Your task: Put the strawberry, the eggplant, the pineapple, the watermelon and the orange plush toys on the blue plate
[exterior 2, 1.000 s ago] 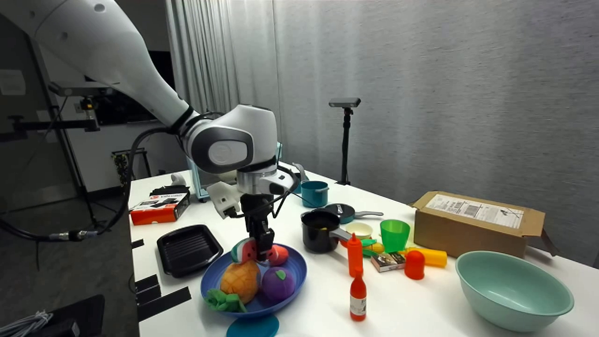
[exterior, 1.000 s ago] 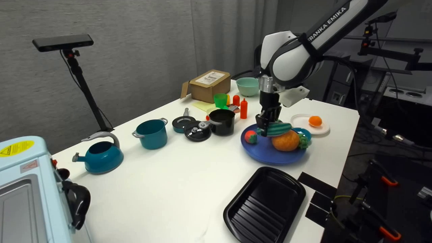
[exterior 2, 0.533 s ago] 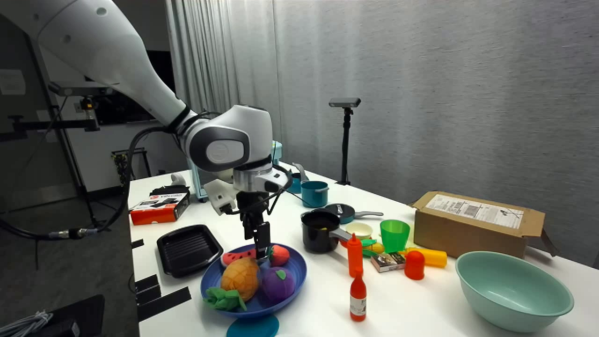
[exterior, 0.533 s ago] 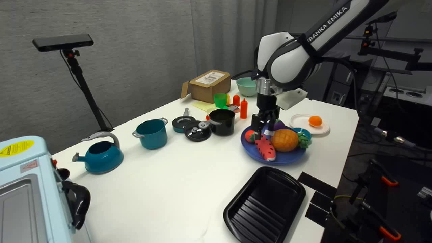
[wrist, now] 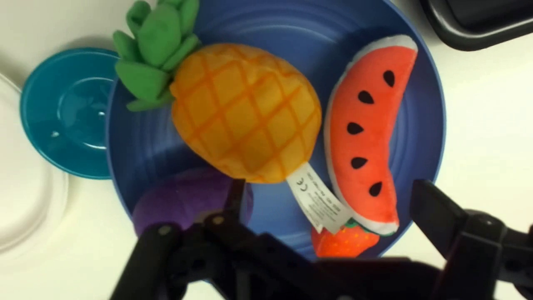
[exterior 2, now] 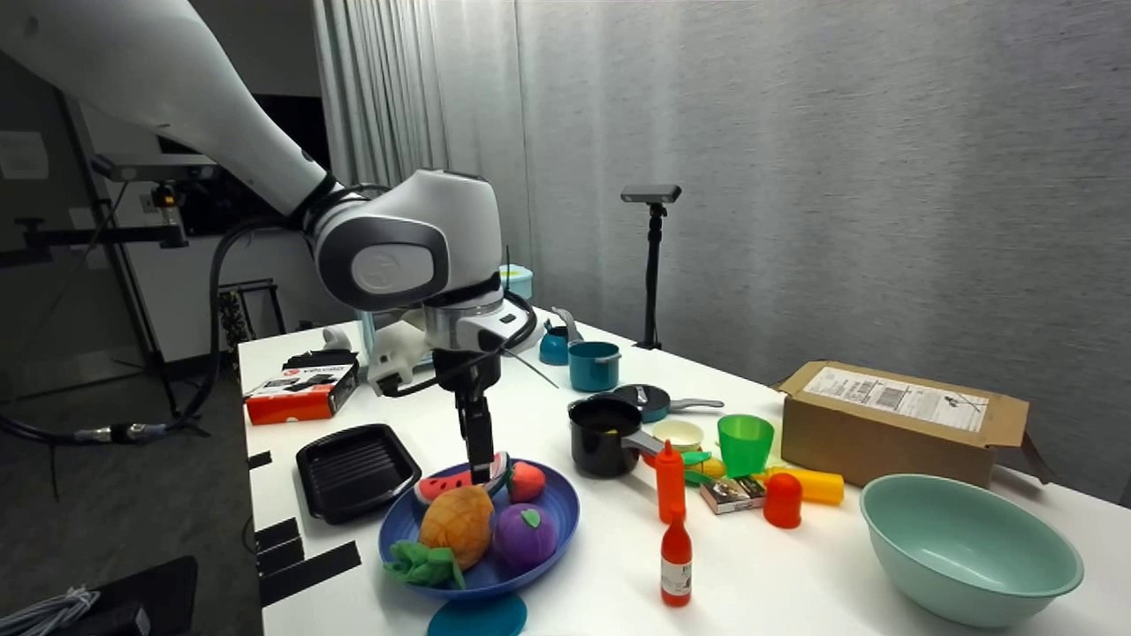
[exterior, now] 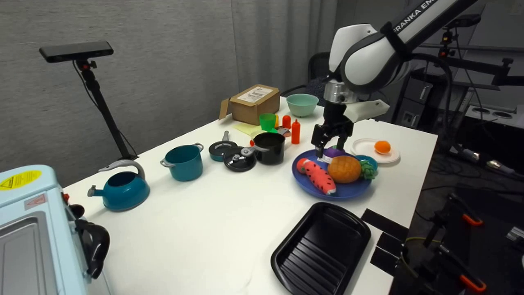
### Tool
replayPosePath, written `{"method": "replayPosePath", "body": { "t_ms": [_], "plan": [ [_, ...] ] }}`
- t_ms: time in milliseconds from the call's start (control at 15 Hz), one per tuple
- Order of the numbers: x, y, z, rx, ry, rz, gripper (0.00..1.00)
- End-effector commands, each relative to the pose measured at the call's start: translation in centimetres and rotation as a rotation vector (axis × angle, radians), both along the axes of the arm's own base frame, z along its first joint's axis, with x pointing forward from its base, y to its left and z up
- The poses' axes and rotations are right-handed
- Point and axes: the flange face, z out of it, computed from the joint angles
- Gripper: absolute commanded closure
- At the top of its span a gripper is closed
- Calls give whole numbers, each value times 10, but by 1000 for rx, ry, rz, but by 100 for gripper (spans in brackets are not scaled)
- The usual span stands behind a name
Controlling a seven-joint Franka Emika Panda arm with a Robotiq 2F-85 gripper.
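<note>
Claw (wrist: 328,191), fingers (wrist: 435,216) spread wide apart, hangs abv. the blue plate (wrist: 287,33) at the end of the white robot arm (exterior: 364,65). Four plush toys lie on the plate beneath it (wrist view). Pineapple plush (wrist: 245,112): nr. plate's middle, ahead of the gap btwn the fingers, leafy crown pointing away from the claw; a white tag (wrist: 318,199) runs from its bottom end back toward that gap. Watermelon plush (wrist: 366,133): beside the pineapple, toward one finger, seeded red face showing; its end nearest the claw overlaps the strawberry plush (wrist: 343,243), which shows btwn the fingers, partly hidden. Eggplant plush (wrist: 179,200): purple, on the opp. finger's side, partly covered by that finger in this view. Orange plush (exterior: 382,147): well apart from the claw, off its eggplant side, on the white plate (exterior: 362,148) (in an exterior view). Teal dish (wrist: 70,112): btwn the two plates, same side of the claw, its edge overlapped by the blue plate's rim (wrist view). Black ridged tray (exterior: 323,246): on the worktop (exterior: 196,233), off the claw's watermelon side, nr. the blue plate. Black saucepan (exterior: 271,157) & upright red squeeze bottle (exterior: 295,133): off the claw's strawberry side, nr. the blue plate. Well apart from the claw: teal pot (exterior: 184,168), teal kettle (exterior: 125,192), cardboard box (exterior: 262,108) & mint bowl (exterior 2: 967,594), all in both exterior views.
</note>
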Motion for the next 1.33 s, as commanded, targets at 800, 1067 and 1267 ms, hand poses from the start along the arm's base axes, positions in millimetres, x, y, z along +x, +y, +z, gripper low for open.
{"method": "replayPosePath", "body": {
  "t_ms": [800, 1067, 1267],
  "plan": [
    [-42, -32, 0, -6, 8, -127, 0],
    [-41, -36, -1, -1, 18, -142, 0],
    [-41, -72, -8, -25, 60, -210, 0]
  ]
}}
